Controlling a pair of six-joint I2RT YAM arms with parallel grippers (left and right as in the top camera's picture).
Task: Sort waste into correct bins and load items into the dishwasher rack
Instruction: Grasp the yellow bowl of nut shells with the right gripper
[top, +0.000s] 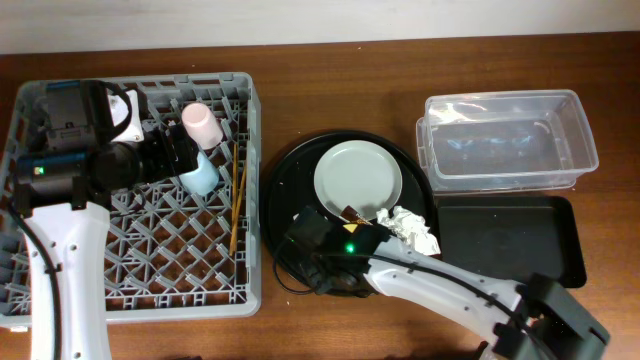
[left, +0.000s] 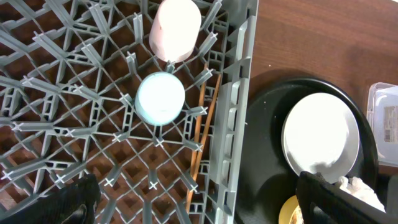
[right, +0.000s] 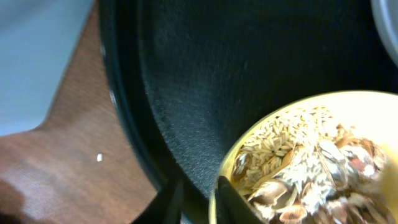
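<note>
The large round black tray (top: 285, 190) sits mid-table. To its left is the big square grey plastic dishwasher rack (top: 60, 290). To its right are two bins, the clear rectangular plastic tub (top: 505, 140) on the far side and the shallow black rectangular tray (top: 510, 240) nearer.

On the round tray we see the pale grey-green round plate (top: 357, 177). The crumpled white paper napkin (top: 412, 228) lies just beside the plate, to the near right. A scrap of the brown-and-gold snack wrapper (top: 353, 212) shows at the plate's near edge.

Inside the rack are the small pink cup (top: 199, 122), the small blue cup (top: 203, 175) just nearer, and the two thin wooden chopsticks (top: 236, 195) along the right wall.

The left gripper (left: 198, 186) hangs over the rack with its fingers spread wide and nothing between them.

The right arm lies across the near part of the round tray and hides the yellow bowl from overhead. In the right wrist view, the yellow bowl (right: 225, 171) holds the beige flaky food scraps (right: 298, 162).

The right gripper (right: 199, 202) has one finger inside the bowl's rim and one outside, close together. That view is blurred and cut off at the bottom, so we cannot tell whether it actually pinches the rim.
</note>
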